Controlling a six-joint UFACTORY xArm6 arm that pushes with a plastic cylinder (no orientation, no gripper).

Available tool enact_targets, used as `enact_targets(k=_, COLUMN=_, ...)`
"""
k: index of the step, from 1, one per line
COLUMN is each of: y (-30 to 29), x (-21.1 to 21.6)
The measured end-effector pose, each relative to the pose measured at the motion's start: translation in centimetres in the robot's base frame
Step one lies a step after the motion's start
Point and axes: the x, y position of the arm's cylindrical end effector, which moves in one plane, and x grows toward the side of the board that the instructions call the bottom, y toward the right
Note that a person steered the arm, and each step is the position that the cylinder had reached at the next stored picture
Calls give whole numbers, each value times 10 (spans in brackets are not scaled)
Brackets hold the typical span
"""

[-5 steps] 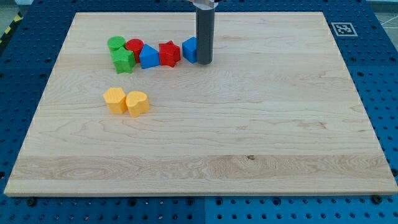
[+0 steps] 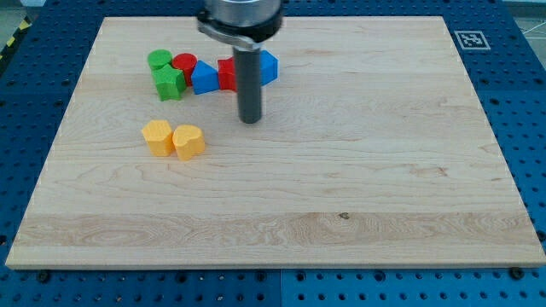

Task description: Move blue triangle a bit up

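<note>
Though flat-based, blue triangle (image 2: 204, 78) apex-up.

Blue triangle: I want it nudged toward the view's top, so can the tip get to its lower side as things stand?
Probably yes. My tip sits below the row, right of the blue triangle. The board under the triangle looks bare; the yellow blocks lie lower.

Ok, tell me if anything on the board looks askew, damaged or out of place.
Nothing stands out. The blue triangle sits in the row at the view's top left, the yellow blocks lie below, and my tip is clear of all blocks.
</note>
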Motion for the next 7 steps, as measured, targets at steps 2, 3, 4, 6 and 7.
enact_targets(k=2, y=-25, x=-11)
enact_targets(k=3, y=-30, x=-11)
enact_targets(k=4, y=-53, x=-13)
enact_targets(k=6, y=-62, x=-14)
enact_targets(k=7, y=-61, x=-45)
